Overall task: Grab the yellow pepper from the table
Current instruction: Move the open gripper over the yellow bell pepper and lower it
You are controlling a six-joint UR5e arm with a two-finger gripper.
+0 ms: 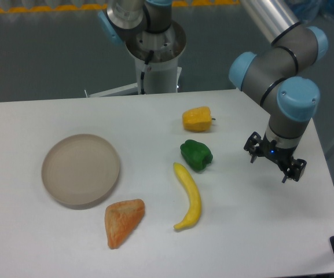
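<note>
The gripper [274,165] hangs empty, fingers apart, well right of the pepper [197,119], which sits free on the table [39,243] behind the green pepper [196,155].

The yellow pepper [197,119] has bare table [242,231] above it, on its left and on its right. Between it and the gripper [274,161] nothing stands in the way. The green pepper [196,155] sits near, just below it, crowding that side.
</note>
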